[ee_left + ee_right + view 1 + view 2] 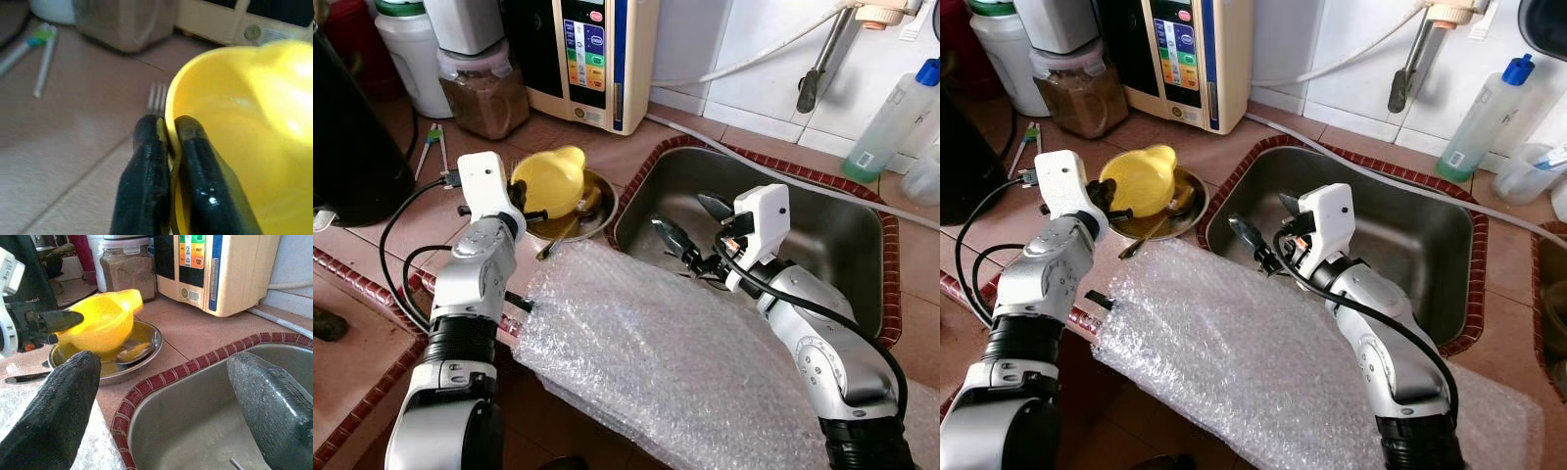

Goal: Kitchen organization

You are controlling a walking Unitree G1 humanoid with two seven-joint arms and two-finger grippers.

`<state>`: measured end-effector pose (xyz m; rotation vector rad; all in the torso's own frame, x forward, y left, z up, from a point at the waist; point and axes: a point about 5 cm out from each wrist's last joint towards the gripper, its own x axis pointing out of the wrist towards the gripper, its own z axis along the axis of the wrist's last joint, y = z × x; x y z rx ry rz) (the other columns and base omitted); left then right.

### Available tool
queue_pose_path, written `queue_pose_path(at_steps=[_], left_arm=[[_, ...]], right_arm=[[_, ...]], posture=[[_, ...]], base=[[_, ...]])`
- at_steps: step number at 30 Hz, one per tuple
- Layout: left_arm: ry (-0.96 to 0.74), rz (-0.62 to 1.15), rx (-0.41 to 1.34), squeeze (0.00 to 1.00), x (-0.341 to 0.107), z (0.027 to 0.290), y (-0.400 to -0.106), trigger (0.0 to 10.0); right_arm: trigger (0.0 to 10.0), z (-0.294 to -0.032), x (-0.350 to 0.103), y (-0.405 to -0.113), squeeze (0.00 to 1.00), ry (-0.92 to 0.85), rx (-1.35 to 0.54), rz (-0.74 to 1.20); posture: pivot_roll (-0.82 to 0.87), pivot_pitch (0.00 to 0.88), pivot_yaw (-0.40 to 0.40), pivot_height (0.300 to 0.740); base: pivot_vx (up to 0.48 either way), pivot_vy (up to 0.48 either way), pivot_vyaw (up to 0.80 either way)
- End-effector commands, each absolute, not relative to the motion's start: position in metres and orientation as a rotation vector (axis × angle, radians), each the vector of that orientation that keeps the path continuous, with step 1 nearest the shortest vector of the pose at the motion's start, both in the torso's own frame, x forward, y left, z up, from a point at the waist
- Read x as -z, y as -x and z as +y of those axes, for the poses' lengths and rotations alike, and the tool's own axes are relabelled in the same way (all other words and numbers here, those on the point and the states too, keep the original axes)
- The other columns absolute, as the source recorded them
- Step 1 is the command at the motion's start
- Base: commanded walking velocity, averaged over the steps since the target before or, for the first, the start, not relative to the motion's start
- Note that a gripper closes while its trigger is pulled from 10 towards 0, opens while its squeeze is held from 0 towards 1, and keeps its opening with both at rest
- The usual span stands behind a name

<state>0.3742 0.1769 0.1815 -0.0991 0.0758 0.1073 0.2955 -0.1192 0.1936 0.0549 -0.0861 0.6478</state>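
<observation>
Bright, even daylight; left wrist view blurred.

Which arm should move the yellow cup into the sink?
Left, probably. Left gripper is shut on the yellow cup's rim over the metal dish; right gripper hangs open above the sink.

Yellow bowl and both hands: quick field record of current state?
yellow bowl: tilted over the metal plate, rim pinched
left hand: shut on the bowl's rim
right hand: open, empty, above the sink near its left edge
spoon: lies on the plate, handle pointing toward the bubble wrap
bubble wrap: spread on the counter before the sink
</observation>
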Motion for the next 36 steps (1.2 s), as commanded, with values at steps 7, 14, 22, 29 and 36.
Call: queue_pose_path(at_steps=[7,14,22,29,36], left_arm=[[0.058,-0.135,-0.055,0.0,-0.208,0.154,-0.37,0.0],[0.028,-0.24,0.13,0.0,-0.218,0.109,-0.361,0.0],[0.021,-0.271,0.246,0.0,-0.212,0.076,-0.347,0.0],[-0.03,-0.309,0.323,0.0,-0.211,0.058,-0.336,0.0],[-0.043,-0.321,0.376,0.0,-0.21,0.043,-0.327,0.0]], right_arm=[[10.0,-0.117,-0.206,-0.299,0.0,-0.103,-0.641,-0.127],[10.0,-0.122,-0.221,-0.307,0.0,-0.297,-0.5,-0.18],[10.0,-0.129,-0.224,-0.316,0.0,-0.459,-0.369,-0.152],[4.8,-0.129,-0.219,-0.321,0.0,-0.49,-0.313,-0.102],[4.0,-0.122,-0.217,-0.325,0.0,-0.485,-0.312,-0.08]], posture=[[-0.06,0.109,-0.026,0.74],[-0.07,0.109,-0.027,0.74],[-0.07,0.112,-0.032,0.74],[-0.07,0.112,-0.034,0.74],[-0.07,0.11,-0.036,0.74]], base=[[0.0,0.0,0.0],[0.0,0.0,0.0],[0.0,0.0,0.0],[0.0,0.0,0.0],[0.0,0.0,0.0]])
